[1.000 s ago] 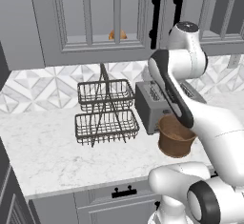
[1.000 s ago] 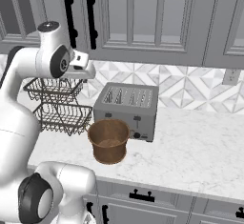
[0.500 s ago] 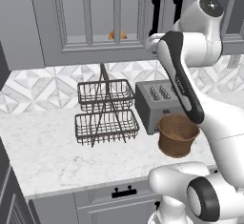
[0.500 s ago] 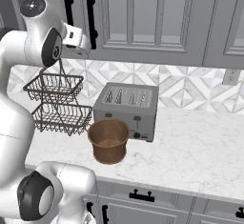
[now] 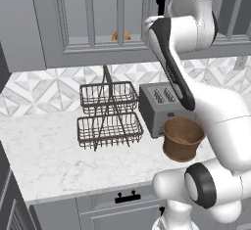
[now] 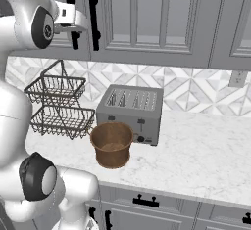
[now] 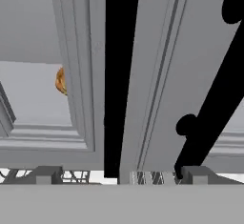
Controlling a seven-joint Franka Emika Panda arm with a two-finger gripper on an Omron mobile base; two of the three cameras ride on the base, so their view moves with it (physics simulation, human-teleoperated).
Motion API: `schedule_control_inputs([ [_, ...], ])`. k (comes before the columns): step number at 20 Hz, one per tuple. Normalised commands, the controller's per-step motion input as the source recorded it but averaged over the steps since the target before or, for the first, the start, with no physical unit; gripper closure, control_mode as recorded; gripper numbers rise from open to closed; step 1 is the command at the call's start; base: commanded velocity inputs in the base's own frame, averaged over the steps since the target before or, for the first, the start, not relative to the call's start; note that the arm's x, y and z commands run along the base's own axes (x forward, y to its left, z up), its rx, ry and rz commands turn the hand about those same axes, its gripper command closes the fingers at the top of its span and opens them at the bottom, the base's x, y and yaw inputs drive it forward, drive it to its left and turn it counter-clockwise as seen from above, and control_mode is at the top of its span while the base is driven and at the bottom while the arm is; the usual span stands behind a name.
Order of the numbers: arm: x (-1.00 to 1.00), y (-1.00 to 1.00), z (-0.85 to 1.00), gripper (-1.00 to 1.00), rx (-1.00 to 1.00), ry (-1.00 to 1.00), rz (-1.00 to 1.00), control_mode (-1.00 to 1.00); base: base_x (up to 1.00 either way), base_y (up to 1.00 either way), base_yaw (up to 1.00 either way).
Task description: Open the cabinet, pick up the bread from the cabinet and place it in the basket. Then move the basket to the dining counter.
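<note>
The grey cabinet has both glass doors closed. Behind the glass lies the golden-brown bread, which the hand view catches as a sliver left of the door frame. My gripper is raised to the two black bar handles and stands open. In the hand view the left handle runs down between my fingertips, with the gripper holding nothing. The brown woven basket stands empty on the counter in front of the toaster. The dining counter is out of view.
A grey toaster sits right behind the basket. A two-tier black wire rack stands to its left. The marble counter has free room to the right, and drawers with black pulls run below it.
The arm has swung upward, lifting the hand from above the toaster to the cabinet handles. The gripper stayed open. Basket, toaster and rack have not moved.
</note>
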Motion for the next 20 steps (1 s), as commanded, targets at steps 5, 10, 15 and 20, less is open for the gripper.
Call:
schedule_control_inputs([
  [5,0.40,-0.10,0.01,-1.00,0.00,0.00,-0.09,-1.00,0.00,0.00,0.00],
  [10,0.23,0.07,0.00,-1.00,0.00,0.00,0.00,-1.00,0.00,0.00,0.00],
  [15,0.27,0.09,0.00,-1.00,0.00,0.00,0.00,-1.00,0.00,0.00,0.00],
  [20,0.35,0.03,0.00,-1.00,0.00,-0.03,0.00,-1.00,0.00,0.00,0.00],
])
